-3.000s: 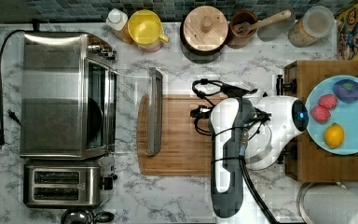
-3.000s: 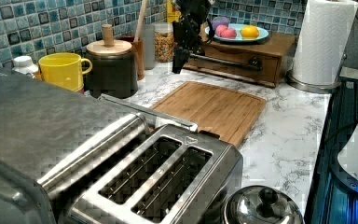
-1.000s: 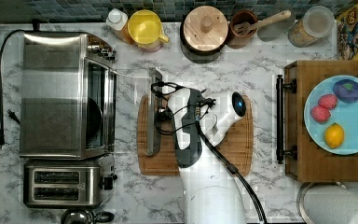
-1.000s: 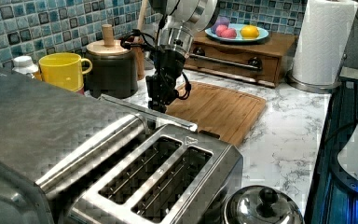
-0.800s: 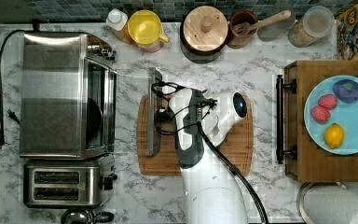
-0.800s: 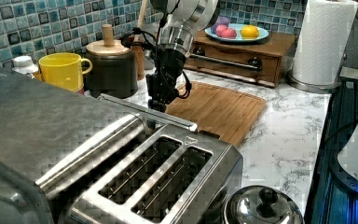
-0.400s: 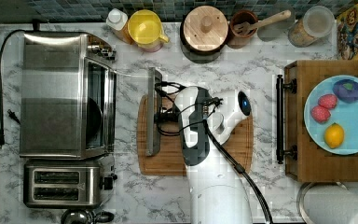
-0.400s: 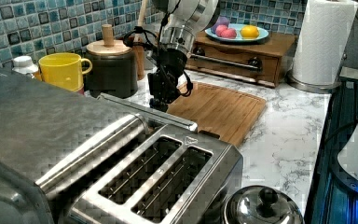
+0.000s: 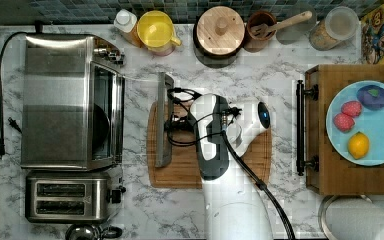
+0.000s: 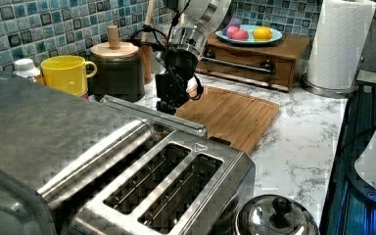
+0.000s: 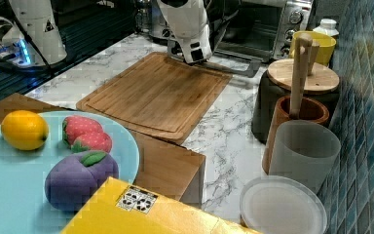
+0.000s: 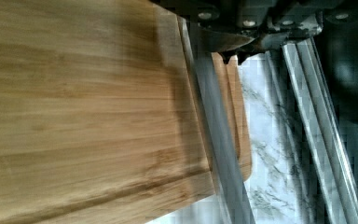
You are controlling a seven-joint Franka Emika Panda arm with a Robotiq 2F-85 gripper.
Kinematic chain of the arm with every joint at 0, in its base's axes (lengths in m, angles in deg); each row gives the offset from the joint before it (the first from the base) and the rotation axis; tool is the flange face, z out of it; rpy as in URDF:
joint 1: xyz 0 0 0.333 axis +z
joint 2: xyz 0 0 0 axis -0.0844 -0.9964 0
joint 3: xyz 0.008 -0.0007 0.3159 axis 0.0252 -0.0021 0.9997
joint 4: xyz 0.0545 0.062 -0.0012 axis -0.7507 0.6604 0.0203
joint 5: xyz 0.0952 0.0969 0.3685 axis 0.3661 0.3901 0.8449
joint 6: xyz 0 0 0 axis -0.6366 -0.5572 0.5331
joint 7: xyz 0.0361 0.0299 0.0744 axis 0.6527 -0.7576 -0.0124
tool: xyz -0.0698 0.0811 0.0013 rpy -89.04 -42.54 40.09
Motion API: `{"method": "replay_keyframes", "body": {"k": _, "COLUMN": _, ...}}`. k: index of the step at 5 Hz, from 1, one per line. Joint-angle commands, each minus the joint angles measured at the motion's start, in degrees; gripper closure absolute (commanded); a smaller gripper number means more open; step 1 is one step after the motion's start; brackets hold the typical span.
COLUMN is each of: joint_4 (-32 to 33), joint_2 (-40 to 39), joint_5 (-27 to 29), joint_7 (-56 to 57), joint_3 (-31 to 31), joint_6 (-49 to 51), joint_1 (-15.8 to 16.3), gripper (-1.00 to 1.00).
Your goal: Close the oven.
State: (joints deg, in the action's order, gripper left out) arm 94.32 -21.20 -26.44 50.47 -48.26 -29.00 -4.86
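**Gripper at the oven door handle, door still down**

The black gripper (image 10: 168, 100) sits at the long metal bar handle (image 9: 163, 120) of the open glass door. The fingers are closed; in the left view the tips end right at the bar, and in the wrist view the bar (image 12: 216, 140) runs up under the gripper body with the contact hidden.

The door hangs flat out from the large boxy stainless-steel toaster oven (image 9: 67, 100), its bar lying over the edge of the wooden cutting board (image 9: 240, 172) on the top view's left. The oven cavity is open and dark in the right view (image 11: 253, 29).

The white arm (image 9: 215, 145) reaches over the board, with black cables looped around the wrist.

The oven stands at the top view's left on the white marble counter (image 9: 280, 60). Just beside it, toward the top view's bottom, is a two-slot steel toaster (image 9: 70, 195). Near the oven's knob side are a yellow mug (image 9: 156, 31) and a dark canister with a round wooden lid (image 9: 220, 30). Well apart, at the top view's right, a light-blue plate of fruit (image 9: 380, 145) sits on a wooden drawer box (image 9: 330, 175).
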Motion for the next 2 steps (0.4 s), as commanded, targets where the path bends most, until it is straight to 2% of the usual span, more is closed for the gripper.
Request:
{"method": "replay_keyframes", "body": {"k": 1, "joint_4": -5.3, "joint_2": 14.6, "joint_5": -6.9, "joint_7": -7.6, "joint_3": 11.4, "joint_6": -7.1, "joint_1": 13.1, "gripper": 1.00}}
{"method": "replay_keyframes", "body": {"k": 2, "joint_4": -5.4, "joint_2": 15.9, "joint_5": -23.1, "joint_7": -24.3, "joint_3": 12.4, "joint_6": -14.7, "joint_1": 17.5, "gripper": 1.00}}
